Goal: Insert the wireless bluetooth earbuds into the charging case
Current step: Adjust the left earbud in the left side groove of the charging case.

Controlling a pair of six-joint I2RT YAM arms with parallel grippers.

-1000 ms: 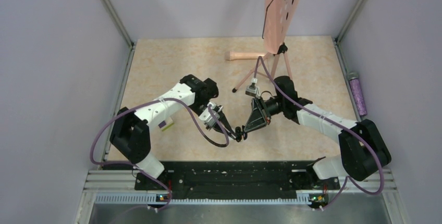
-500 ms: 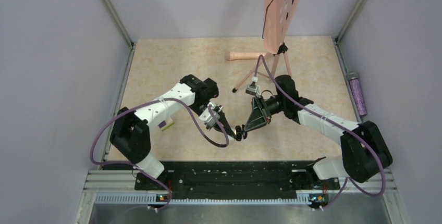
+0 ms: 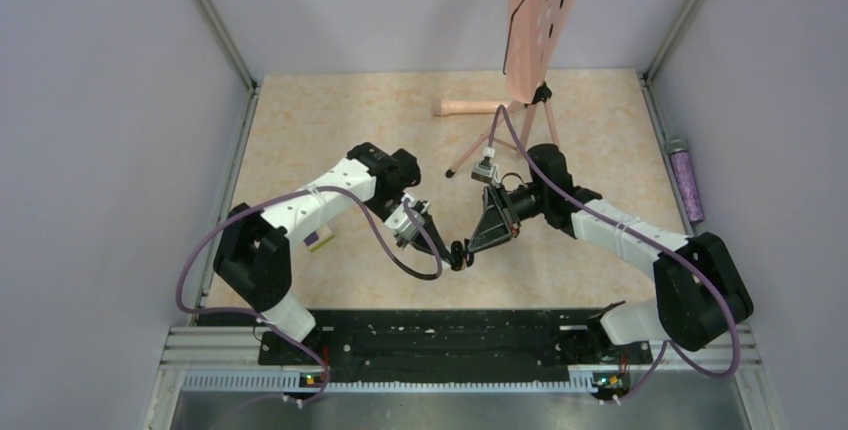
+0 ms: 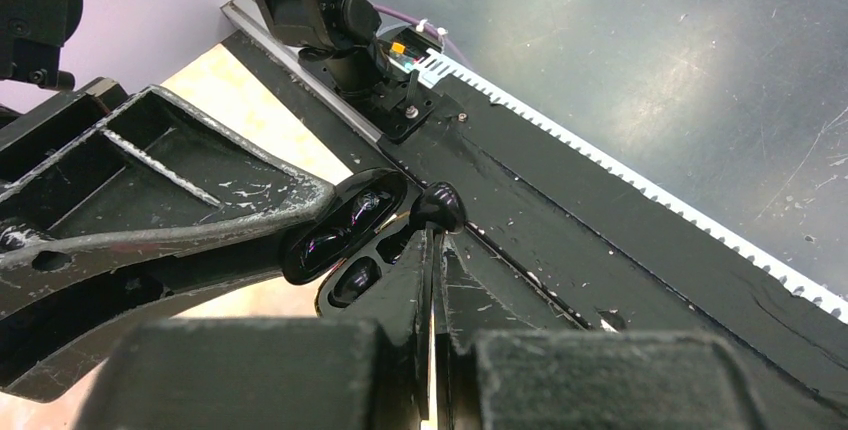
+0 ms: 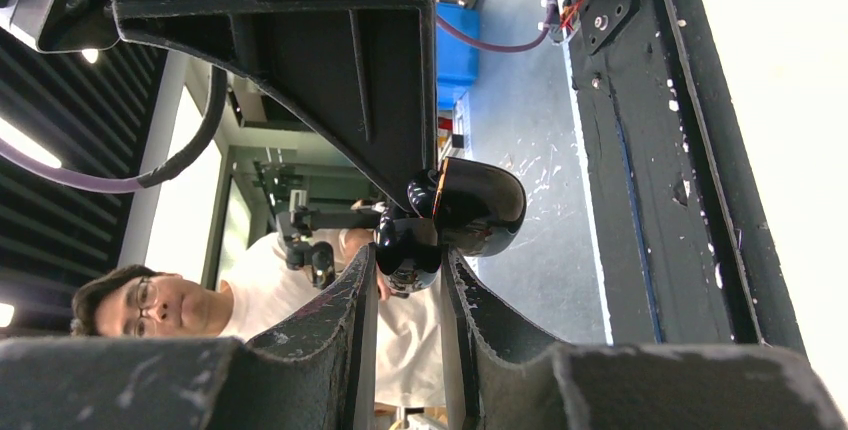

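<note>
The left pincer [image 4: 434,240] clamps an earbud [image 4: 438,206] just beside the open charging case [image 4: 345,235] — itself gripped by the right pincer [image 5: 408,262].

Two arms: left arm [image 3: 320,195] and right arm [image 3: 620,230]. Two grippers: left gripper [image 4: 432,235] and right gripper [image 5: 408,260]. One charging case [image 4: 378,242], with two hollows [image 4: 335,235]. One earbud [image 4: 438,207] in sight, a second not made out. One purple-and-yellow block [image 3: 319,240]. One pink board [image 3: 545,10] on one tripod [image 3: 470,155]. One purple bottle [image 3: 687,182]. Two purple cables [image 3: 190,270], one per arm.
</note>
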